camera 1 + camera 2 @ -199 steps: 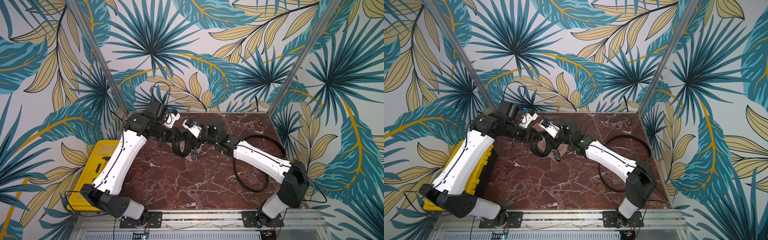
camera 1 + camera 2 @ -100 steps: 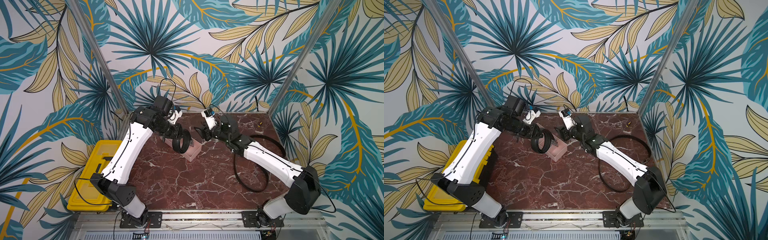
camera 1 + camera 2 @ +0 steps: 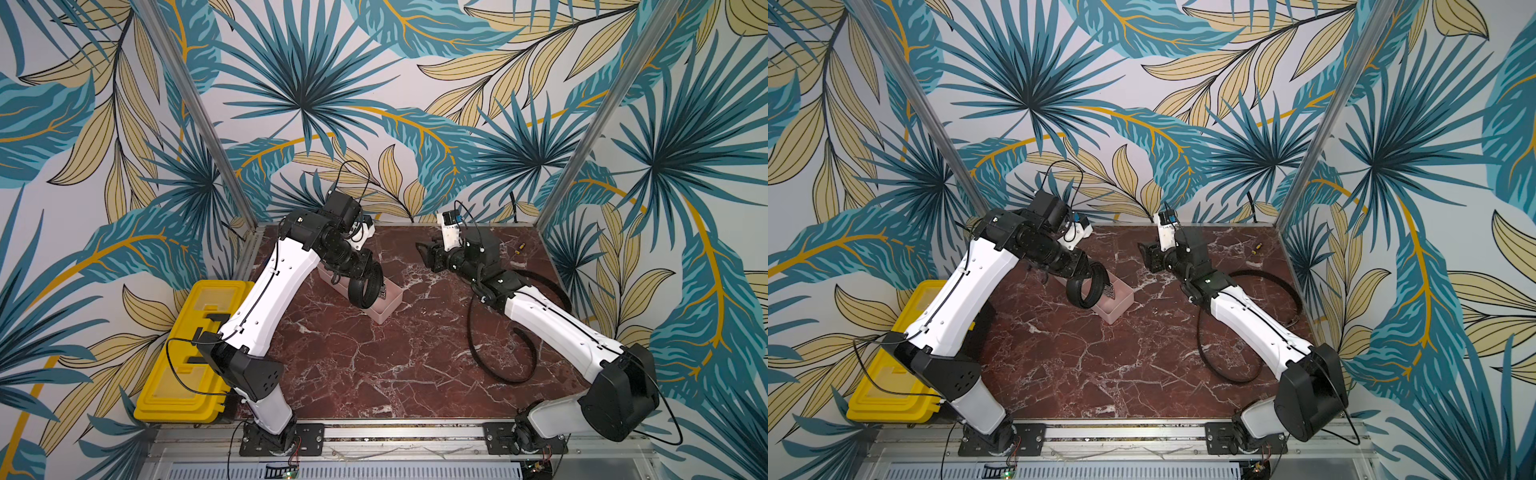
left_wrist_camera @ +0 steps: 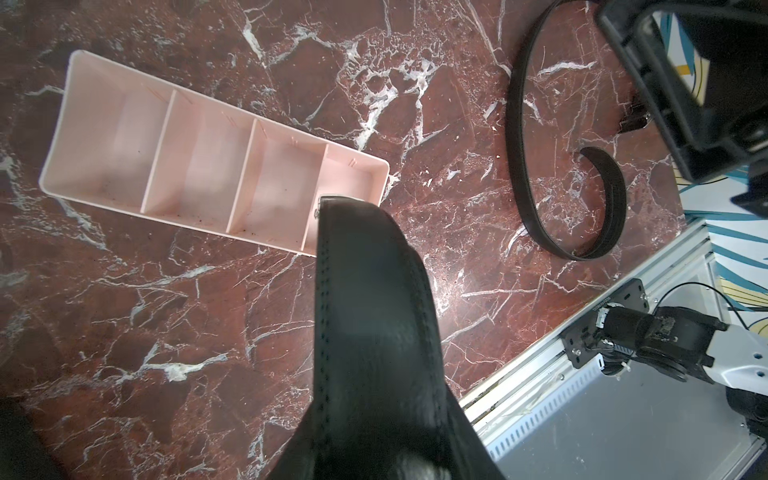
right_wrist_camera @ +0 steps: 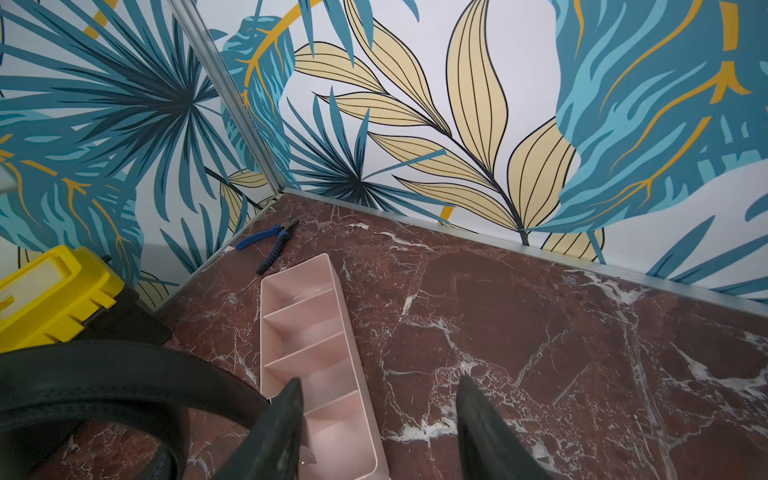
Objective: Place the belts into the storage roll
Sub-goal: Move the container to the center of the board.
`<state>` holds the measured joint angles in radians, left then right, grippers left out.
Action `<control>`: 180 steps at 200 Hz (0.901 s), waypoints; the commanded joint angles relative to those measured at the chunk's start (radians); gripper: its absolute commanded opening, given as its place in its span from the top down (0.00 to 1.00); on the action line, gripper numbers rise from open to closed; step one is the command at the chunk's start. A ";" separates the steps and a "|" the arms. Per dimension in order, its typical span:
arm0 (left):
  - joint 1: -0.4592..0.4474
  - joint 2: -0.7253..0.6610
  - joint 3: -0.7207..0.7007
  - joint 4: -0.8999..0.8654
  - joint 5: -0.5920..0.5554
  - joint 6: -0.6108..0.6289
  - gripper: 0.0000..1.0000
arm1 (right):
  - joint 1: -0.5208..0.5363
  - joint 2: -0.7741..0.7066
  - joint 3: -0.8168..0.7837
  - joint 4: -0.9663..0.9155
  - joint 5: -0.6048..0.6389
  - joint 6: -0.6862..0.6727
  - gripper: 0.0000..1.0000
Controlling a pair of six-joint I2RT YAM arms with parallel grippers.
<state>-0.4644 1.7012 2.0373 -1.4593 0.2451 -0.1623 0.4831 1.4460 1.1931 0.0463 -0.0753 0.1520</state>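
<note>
A black belt wound into a tight coil hangs over the near end of the storage roll, a pale pink tray with four compartments. My left gripper is shut on this coil. In the left wrist view the belt hides the fingers and its tip reaches over the end compartment of the tray. A second belt lies in a loose curve on the table at the right. My right gripper is open, empty, and right of the tray.
A yellow toolbox stands off the table's left edge. Blue-handled pliers lie in the far left corner. A small yellow-and-black bit lies at the back right. Walls close the table on three sides.
The right gripper was at the coil with the left one; it has opened and drawn back to the right. The left gripper still holds the coil, now over the tray's near end.
</note>
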 commanded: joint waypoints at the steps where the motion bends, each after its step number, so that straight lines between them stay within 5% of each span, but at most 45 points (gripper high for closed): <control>1: -0.006 0.005 0.035 0.002 -0.020 0.020 1.00 | -0.001 -0.004 -0.031 -0.017 -0.007 0.028 0.43; 93: -0.072 0.093 0.021 -0.014 -0.072 0.035 1.00 | -0.009 -0.053 -0.121 -0.052 0.019 0.020 0.43; 180: -0.092 0.214 0.085 -0.016 -0.123 0.049 1.00 | -0.038 0.167 0.004 -0.103 -0.042 0.099 0.51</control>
<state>-0.5549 1.9144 2.0678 -1.4818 0.1383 -0.1268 0.4515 1.5696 1.1545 -0.0174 -0.0906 0.2150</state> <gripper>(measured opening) 0.361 0.503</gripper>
